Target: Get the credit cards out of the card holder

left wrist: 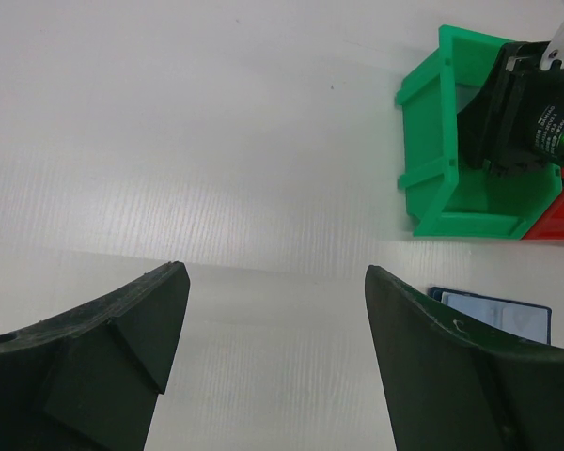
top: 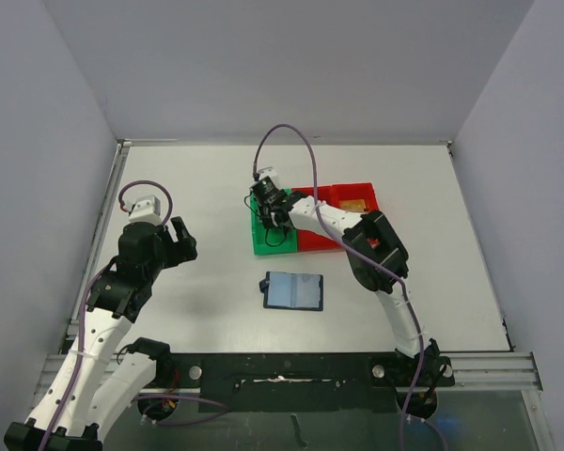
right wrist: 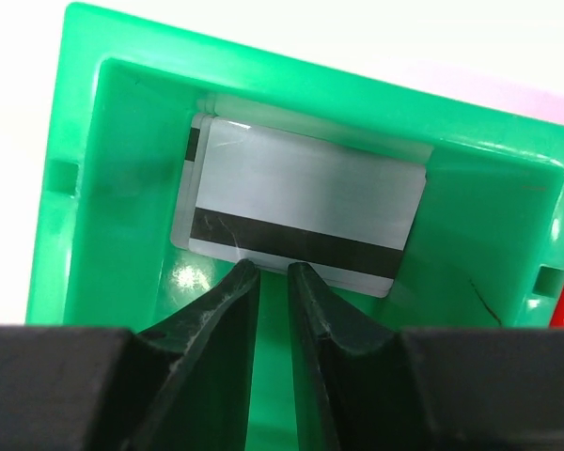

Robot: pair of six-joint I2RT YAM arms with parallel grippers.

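The card holder [top: 292, 291] lies open on the table, dark navy with light blue inner panels; a corner shows in the left wrist view [left wrist: 493, 310]. A silver-grey credit card [right wrist: 301, 202] with a black stripe lies in the green bin [right wrist: 132, 188], on top of another card whose edge [right wrist: 192, 143] peeks out. A gold-tan card [top: 354, 203] lies in the red bin [top: 331, 193]. My right gripper [right wrist: 273, 268] is down in the green bin [top: 259, 240], jaws a narrow gap apart, tips at the silver card's near edge, nothing between them. My left gripper [left wrist: 273, 282] is open and empty over bare table.
The green and red bins stand side by side behind the card holder at mid-table. My right arm [top: 376, 249] arches over the red bin. My left gripper [top: 180, 240] hovers left of the bins. Grey walls close in the table.
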